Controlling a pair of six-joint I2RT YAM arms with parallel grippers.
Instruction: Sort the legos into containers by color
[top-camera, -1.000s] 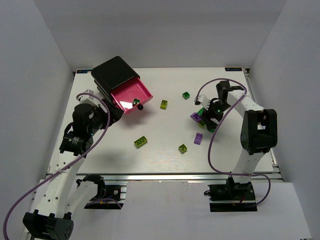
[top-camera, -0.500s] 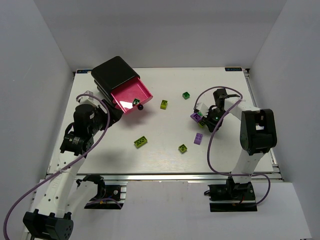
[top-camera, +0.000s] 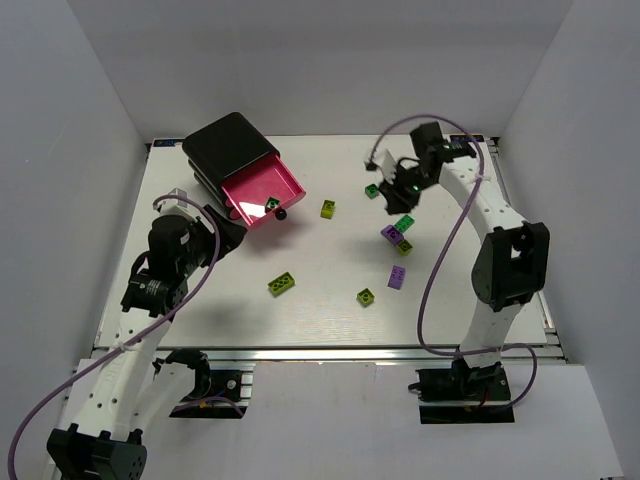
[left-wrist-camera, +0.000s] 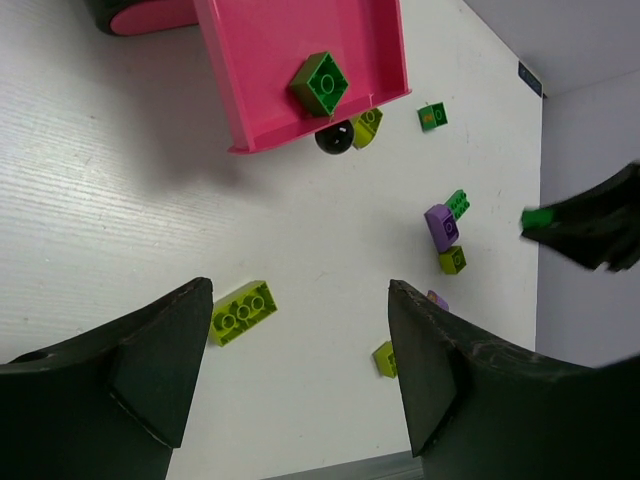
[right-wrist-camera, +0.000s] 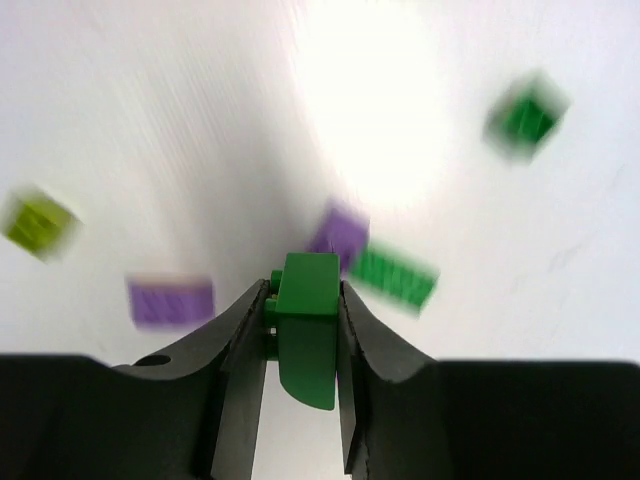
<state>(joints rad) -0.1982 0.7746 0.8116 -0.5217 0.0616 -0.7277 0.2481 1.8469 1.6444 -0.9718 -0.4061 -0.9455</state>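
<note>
The left jaws stand spread and empty over the white worktop (left-wrist-camera: 120, 220), facing the shallow magenta-pink plastic drawer (left-wrist-camera: 250, 90), which is open to receive and holds one dark green square plastic brick (left-wrist-camera: 321, 83). Farther off, the right jaws pinch a dark green studded plastic brick (right-wrist-camera: 305, 340) between their tips, clear of the worktop, presumably for carriage to that drawer

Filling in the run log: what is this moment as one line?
right gripper: shut on green lego | left gripper: open, empty | pink drawer: open, one green brick inside
</note>
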